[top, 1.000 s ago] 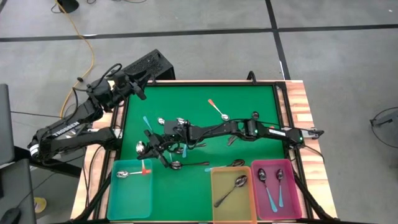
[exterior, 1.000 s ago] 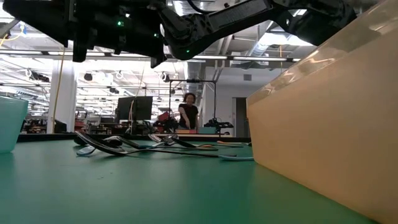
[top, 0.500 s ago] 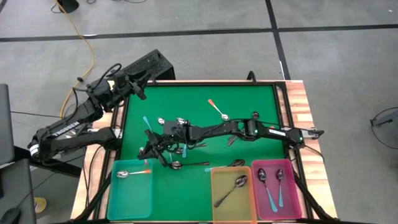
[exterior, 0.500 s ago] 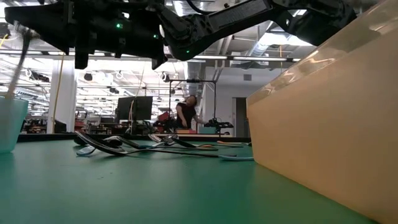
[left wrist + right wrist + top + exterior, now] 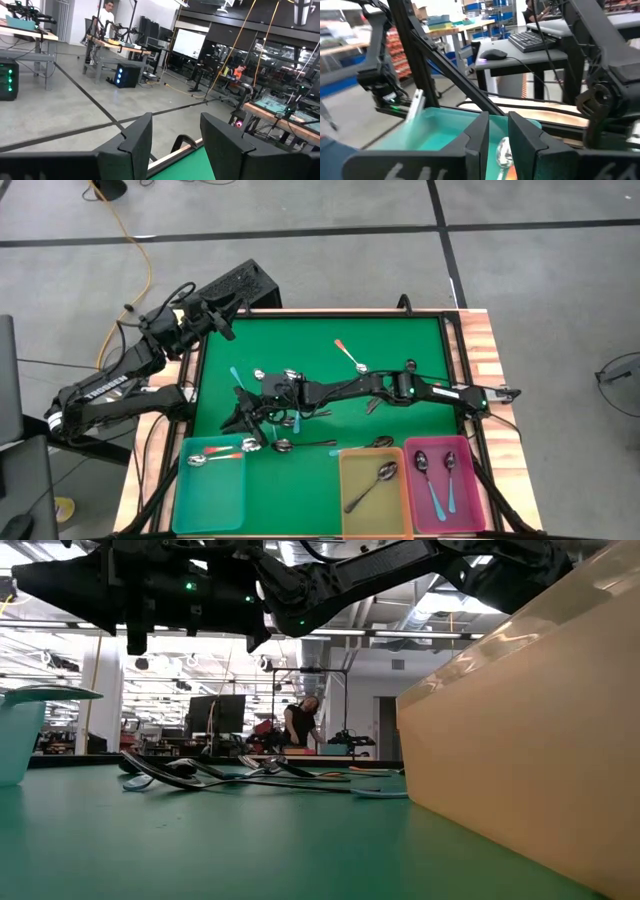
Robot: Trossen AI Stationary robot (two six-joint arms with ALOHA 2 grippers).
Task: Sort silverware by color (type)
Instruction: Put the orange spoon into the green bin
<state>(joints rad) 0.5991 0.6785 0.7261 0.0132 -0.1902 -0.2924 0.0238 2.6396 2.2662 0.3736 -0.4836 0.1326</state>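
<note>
My right gripper [image 5: 243, 423] [image 5: 498, 117] reaches across the green mat to the teal bin [image 5: 210, 490] and stands open just above the bin's right rim. An orange-handled spoon [image 5: 222, 453] [image 5: 504, 150] lies below its fingers. In the low view this spoon [image 5: 50, 693] rests level across the bin's top edge. More silverware [image 5: 285, 375] lies heaped mid-mat, with a lone orange-handled spoon [image 5: 350, 358] farther back. My left gripper [image 5: 225, 328] [image 5: 175, 125] waits open at the far left corner, holding nothing.
A yellow bin [image 5: 385, 510] with one spoon and a pink bin [image 5: 465, 510] with spoons, one light blue, stand along the near edge. A blue-handled spoon lies just behind the yellow bin, a dark one farther left. A light blue spoon [image 5: 237, 378] lies left of the heap.
My right gripper has let go of the orange-handled spoon while staying in place. The spoon hung upright from it over the teal bin, tipped over, and now lies level on the bin.
</note>
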